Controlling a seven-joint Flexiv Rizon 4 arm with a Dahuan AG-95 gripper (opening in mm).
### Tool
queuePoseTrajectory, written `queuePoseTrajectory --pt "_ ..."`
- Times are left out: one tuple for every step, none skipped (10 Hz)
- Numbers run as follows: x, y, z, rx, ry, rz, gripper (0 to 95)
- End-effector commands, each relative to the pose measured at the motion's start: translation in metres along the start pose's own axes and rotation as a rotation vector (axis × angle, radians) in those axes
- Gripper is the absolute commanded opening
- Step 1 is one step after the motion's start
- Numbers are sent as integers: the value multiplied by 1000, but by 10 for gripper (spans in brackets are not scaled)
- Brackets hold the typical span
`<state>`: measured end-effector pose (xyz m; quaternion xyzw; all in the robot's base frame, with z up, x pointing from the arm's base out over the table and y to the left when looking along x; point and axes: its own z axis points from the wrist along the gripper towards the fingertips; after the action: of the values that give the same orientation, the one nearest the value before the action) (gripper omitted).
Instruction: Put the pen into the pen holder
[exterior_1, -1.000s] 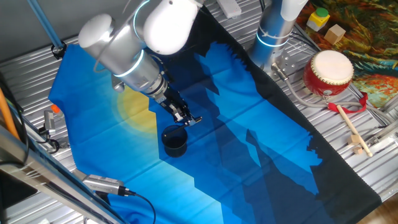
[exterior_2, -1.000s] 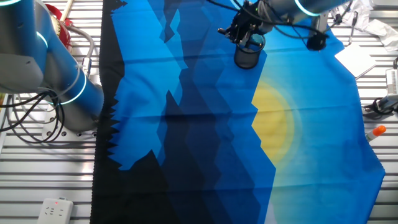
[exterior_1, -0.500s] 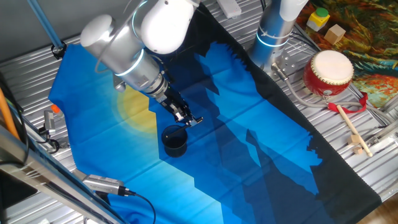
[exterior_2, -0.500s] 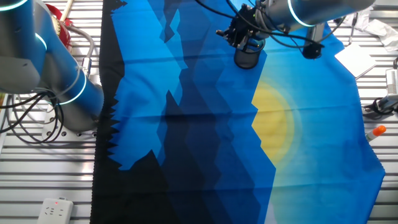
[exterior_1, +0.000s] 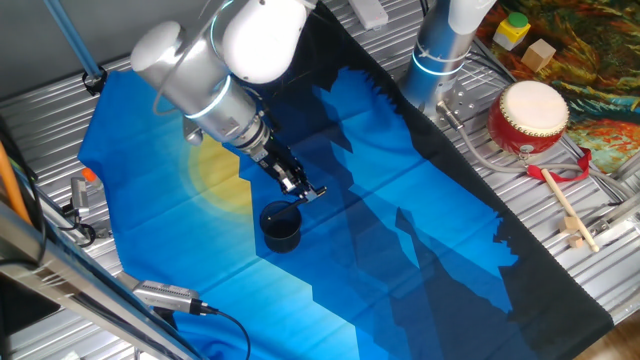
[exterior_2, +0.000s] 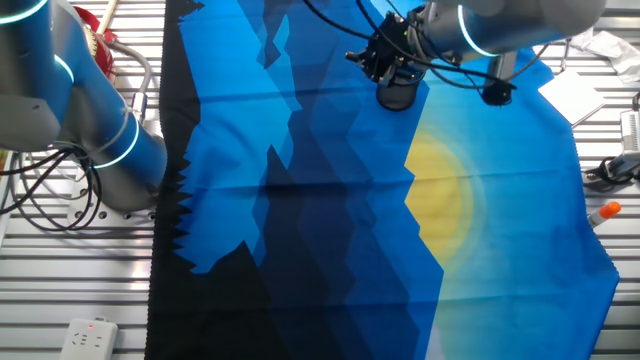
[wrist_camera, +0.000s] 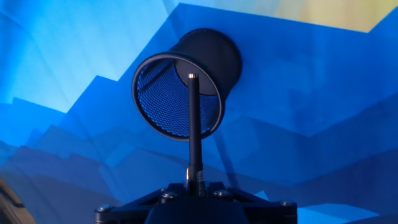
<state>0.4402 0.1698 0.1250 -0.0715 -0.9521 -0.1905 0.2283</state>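
The pen holder (exterior_1: 281, 226) is a small dark mesh cup standing on the blue cloth; it also shows in the other fixed view (exterior_2: 397, 91) and in the hand view (wrist_camera: 186, 81). My gripper (exterior_1: 296, 184) hangs just above and beside its rim, shut on the thin black pen (wrist_camera: 194, 127). In the hand view the pen points straight out from the jaws, its tip over the cup's open mouth. In the other fixed view the gripper (exterior_2: 385, 60) sits right over the cup.
A red-and-white drum (exterior_1: 527, 117) and a wooden drumstick with a red ribbon by its end lie at the right on the metal table. A second arm's base (exterior_1: 440, 55) stands at the back. An orange-tipped marker (exterior_2: 603, 212) lies off the cloth.
The arm has shifted slightly over the cup; the gripper stays shut on the pen just above the rim.
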Motion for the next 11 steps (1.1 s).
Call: queuePoseTrajectory --pt "0 0 0 59 -25 -11 0" --pt "0 0 0 134 -50 -24 0" --pt "0 0 0 182 -67 -36 0" --pt "0 0 0 234 -79 -57 0" --pt "0 0 0 249 -82 -53 0" --pt "0 0 0 222 -74 -38 0" --pt "0 0 0 110 -52 0 0" --pt "0 -1 0 22 -32 20 0" --pt "0 -1 0 -1 -23 11 0" --pt "0 -4 1 -4 -8 8 0" --pt "1 -6 1 -11 1 4 0"
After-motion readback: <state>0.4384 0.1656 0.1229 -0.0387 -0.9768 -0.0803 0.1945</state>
